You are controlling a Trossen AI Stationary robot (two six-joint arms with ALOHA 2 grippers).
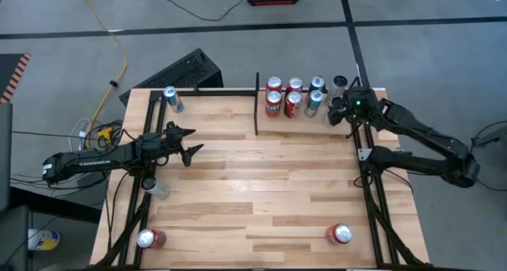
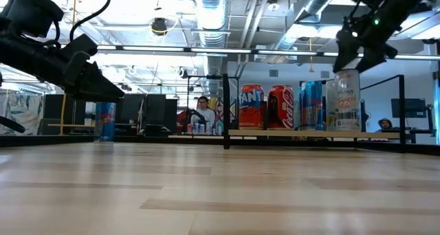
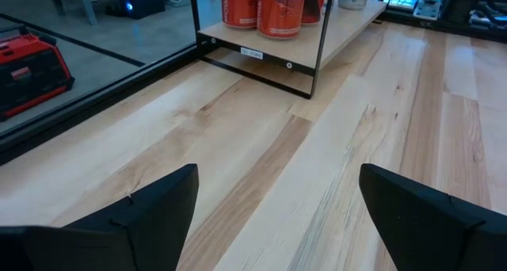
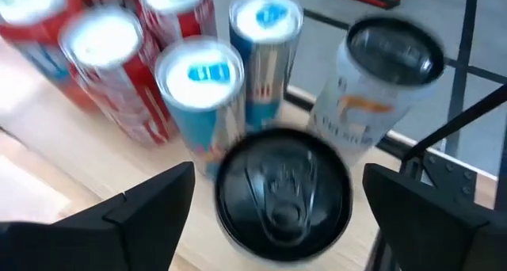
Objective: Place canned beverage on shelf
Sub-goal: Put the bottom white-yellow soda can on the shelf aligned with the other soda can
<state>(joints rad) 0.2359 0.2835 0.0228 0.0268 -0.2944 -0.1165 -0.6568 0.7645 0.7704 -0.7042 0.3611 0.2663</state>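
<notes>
The shelf (image 1: 305, 125) is the wood bay at the table's far right, between a thin black divider bar (image 1: 257, 104) and the black frame. Several cans stand upright on it: red ones (image 4: 119, 65), blue ones (image 4: 207, 97) and a pale one with a black top (image 4: 388, 73). A black-topped can (image 4: 283, 184) stands at the shelf's right end. My right gripper (image 4: 277, 176) hovers open above it, one finger on each side, with gaps showing. My left gripper (image 3: 277, 215) is open over the table's left side (image 1: 190, 148), holding nothing.
A blue can (image 1: 172, 99) stands at the far left corner. Two red cans (image 1: 149, 238) (image 1: 339, 234) stand near the front edge. A pale object (image 1: 155, 187) lies by the left frame. The middle of the table is bare wood. Black frame tubes (image 1: 368, 184) run along both sides.
</notes>
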